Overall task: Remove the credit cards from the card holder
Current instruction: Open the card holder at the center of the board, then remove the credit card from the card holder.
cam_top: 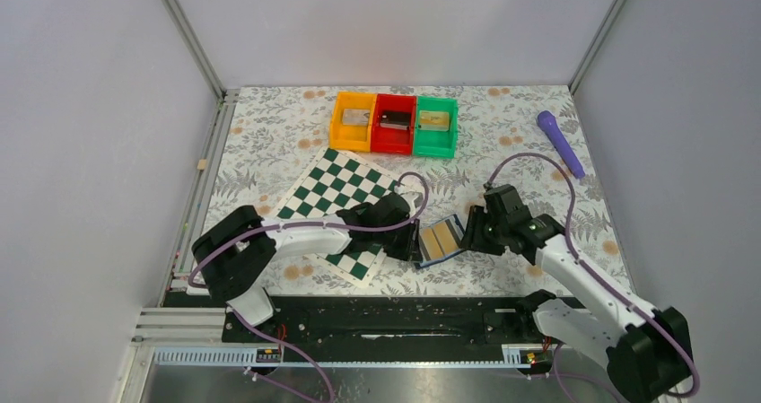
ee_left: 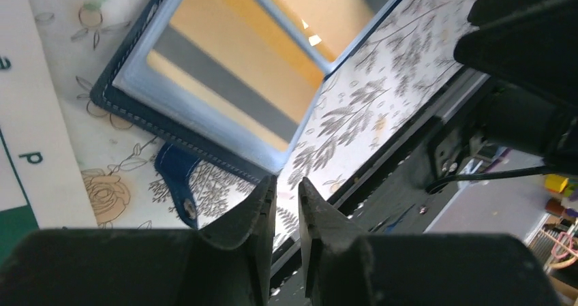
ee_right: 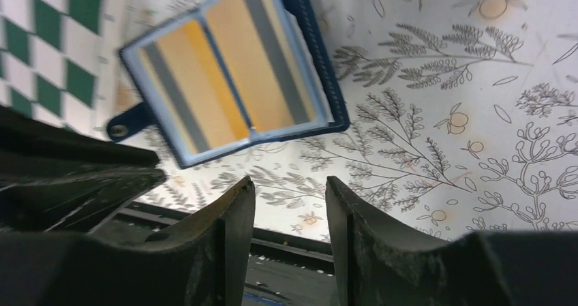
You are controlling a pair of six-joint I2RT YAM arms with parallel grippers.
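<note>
The blue card holder [cam_top: 441, 241] lies open and flat on the flowered tablecloth, between my two grippers. Tan-gold credit cards [cam_top: 432, 241] with dark stripes sit in both of its window pockets. The left wrist view has the card holder [ee_left: 129, 108] and a striped card [ee_left: 225, 54] just ahead of the fingertips. My left gripper [cam_top: 415, 241] [ee_left: 286, 180] stands at the holder's left edge, its jaws a narrow gap apart with nothing between them. My right gripper [cam_top: 468, 231] [ee_right: 290, 181] is at the holder's right side, open and empty, with the card holder [ee_right: 320, 54] and its cards [ee_right: 266, 60] lying beyond the tips.
A green-and-white chessboard [cam_top: 336, 188] lies left of the holder, under my left arm. Orange [cam_top: 352, 120], red [cam_top: 393, 123] and green [cam_top: 435, 125] bins stand in a row at the back. A purple stick-like object [cam_top: 561, 143] lies back right. The black rail [cam_top: 386, 318] runs along the near edge.
</note>
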